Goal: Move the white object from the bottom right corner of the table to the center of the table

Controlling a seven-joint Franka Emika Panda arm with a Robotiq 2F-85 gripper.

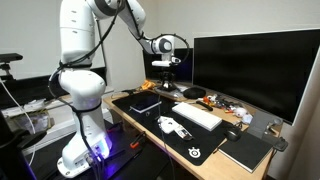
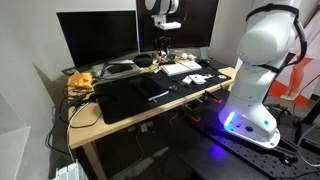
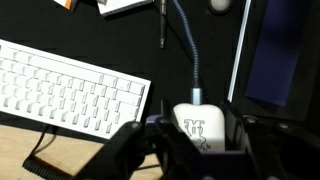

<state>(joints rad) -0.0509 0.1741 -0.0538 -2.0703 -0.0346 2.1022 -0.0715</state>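
Note:
In the wrist view a small white blocky object (image 3: 198,115) with a dark printed mark sits between the two fingers of my gripper (image 3: 200,142). The fingers press against its sides. A grey cable (image 3: 190,50) is plugged into its far end. In both exterior views the gripper (image 1: 165,66) (image 2: 163,42) hangs above the back of the table (image 2: 88,118), near the monitor. The held object is too small to make out there.
A long white keyboard (image 1: 197,115) (image 3: 70,90) lies below and beside the gripper. An irregular white item with dark marks (image 1: 172,125) lies on the black mat. A big black monitor (image 1: 255,70) (image 2: 95,40) stands at the back. A black notebook (image 1: 245,150) lies near a corner.

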